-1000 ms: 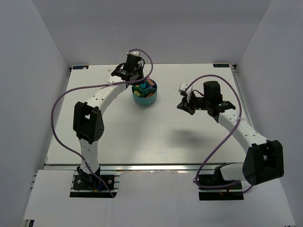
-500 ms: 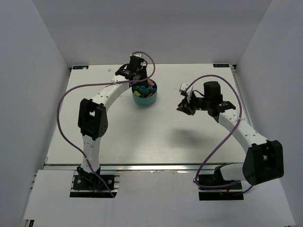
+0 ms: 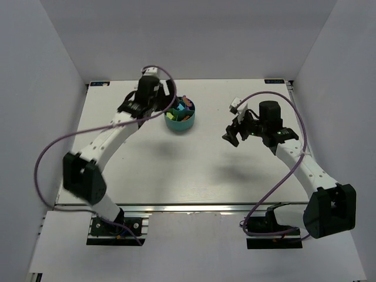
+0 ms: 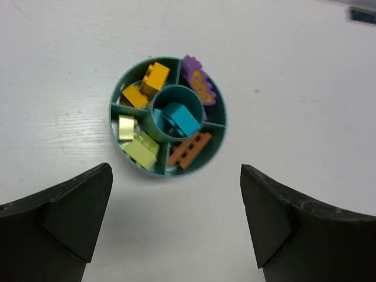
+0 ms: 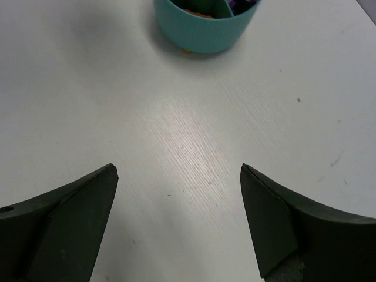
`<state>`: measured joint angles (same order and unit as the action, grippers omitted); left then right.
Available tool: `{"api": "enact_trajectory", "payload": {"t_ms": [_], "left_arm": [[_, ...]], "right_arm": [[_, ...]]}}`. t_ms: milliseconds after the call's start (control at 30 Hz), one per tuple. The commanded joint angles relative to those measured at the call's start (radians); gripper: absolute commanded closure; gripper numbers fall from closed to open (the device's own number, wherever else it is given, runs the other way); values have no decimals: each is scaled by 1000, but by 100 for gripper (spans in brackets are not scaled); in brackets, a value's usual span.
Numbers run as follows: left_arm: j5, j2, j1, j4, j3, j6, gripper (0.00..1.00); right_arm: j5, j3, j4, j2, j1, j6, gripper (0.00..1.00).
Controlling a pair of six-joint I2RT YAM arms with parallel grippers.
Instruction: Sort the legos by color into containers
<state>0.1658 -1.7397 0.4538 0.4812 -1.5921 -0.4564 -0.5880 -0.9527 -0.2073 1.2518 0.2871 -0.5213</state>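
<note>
Teal divided bowl (image 3: 178, 124) at the far centre of the table (image 3: 194, 170), legos (image 4: 140, 154) lying colour by colour in its wedges, blue ones (image 4: 181, 121) in the centre cup, left gripper (image 4: 176, 200) spread wide and empty above it, right gripper (image 5: 179, 176) likewise agape, holding nothing, off to the right

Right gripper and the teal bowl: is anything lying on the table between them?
No. The right wrist view shows only bare white table from the right gripper to the teal bowl, bar a tiny orange speck at the bowl's foot.
</note>
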Motion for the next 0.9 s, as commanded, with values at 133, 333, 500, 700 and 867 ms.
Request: {"api": "enact_trajectory", "payload": {"t_ms": [133, 333, 500, 700, 867], "left_arm": [[-114, 483, 6, -389, 507, -116, 2], [-150, 638, 6, -461, 685, -146, 2], [-199, 669, 6, -474, 719, -148, 2], [-216, 674, 6, -474, 730, -146, 2], [-221, 677, 6, -474, 730, -140, 2]], "right_arm": [[204, -86, -30, -32, -63, 175, 11], [216, -89, 6, -69, -112, 309, 11], [342, -84, 3, -87, -117, 432, 11], [473, -80, -35, -104, -117, 472, 10], [478, -43, -21, -135, -118, 458, 11]]}}
